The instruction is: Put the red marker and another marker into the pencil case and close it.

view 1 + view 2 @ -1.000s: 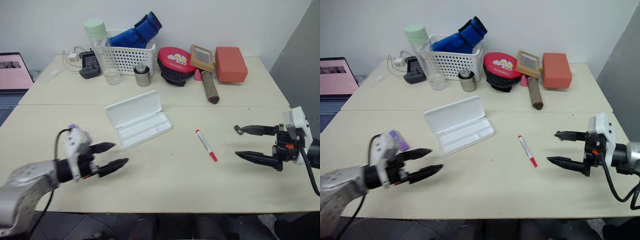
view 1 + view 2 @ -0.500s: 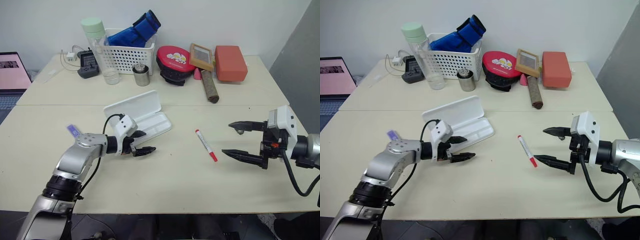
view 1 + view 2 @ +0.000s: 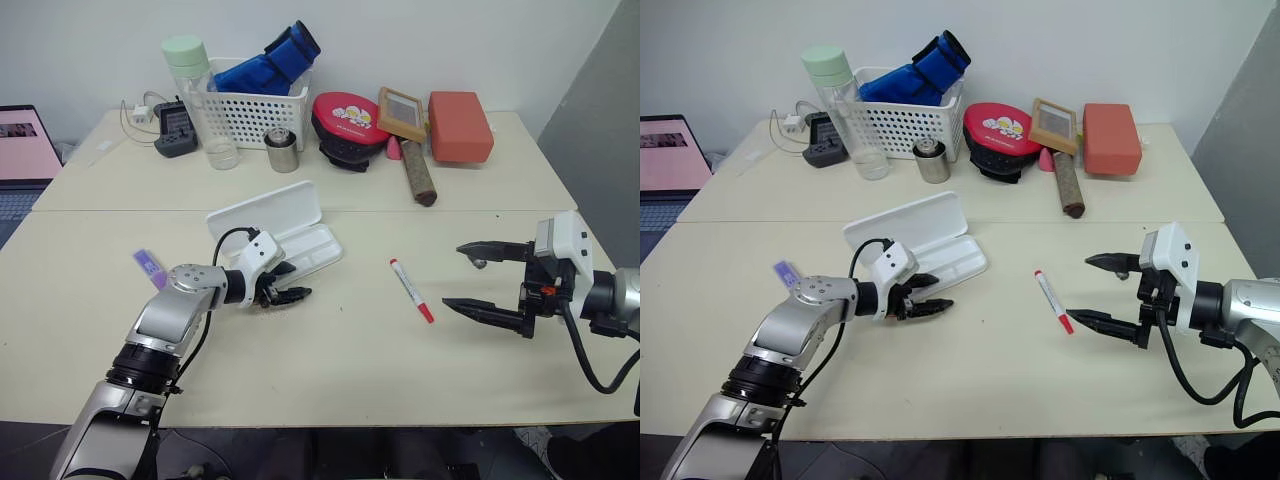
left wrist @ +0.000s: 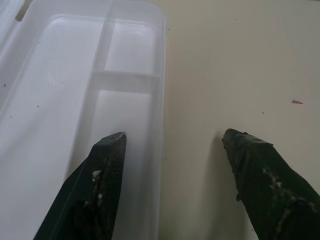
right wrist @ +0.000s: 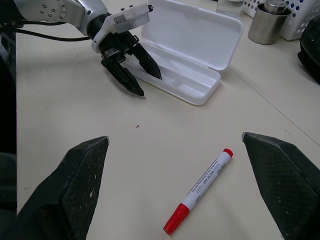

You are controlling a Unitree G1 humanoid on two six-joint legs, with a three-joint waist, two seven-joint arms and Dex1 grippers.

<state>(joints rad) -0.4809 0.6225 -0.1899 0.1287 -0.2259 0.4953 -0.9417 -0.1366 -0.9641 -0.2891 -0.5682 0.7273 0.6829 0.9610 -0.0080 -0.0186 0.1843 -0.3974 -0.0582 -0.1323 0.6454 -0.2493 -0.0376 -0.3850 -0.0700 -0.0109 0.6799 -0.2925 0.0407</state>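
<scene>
Laptop [image 3: 22,150] at far left edge, screen lit. Purple marker [image 3: 149,267] lies on the table [image 3: 330,370] left of the left arm, well apart from the case. Left gripper [image 3: 289,293] sits low at the near long edge of the pencil case [image 3: 280,236], fingers parted; the left wrist view has one finger [image 4: 97,195] over the tray's inside and the other over bare table, straddling the case wall, nothing held. Case is open, lid tilted up toward the back, divided tray empty. Behind it: clear bottle [image 3: 204,100] with green cap, white mesh basket [image 3: 255,108] holding blue fabric, small metal cup [image 3: 284,151], red pouch [image 3: 351,120], framed brush, red block [image 3: 461,126]. Red marker [image 3: 412,290] lies flat on the table between the case and the right gripper, red cap toward the near edge, touching neither. Right gripper [image 3: 488,282] hangs above the table at right, fingers wide apart, empty, pointing toward the marker.
</scene>
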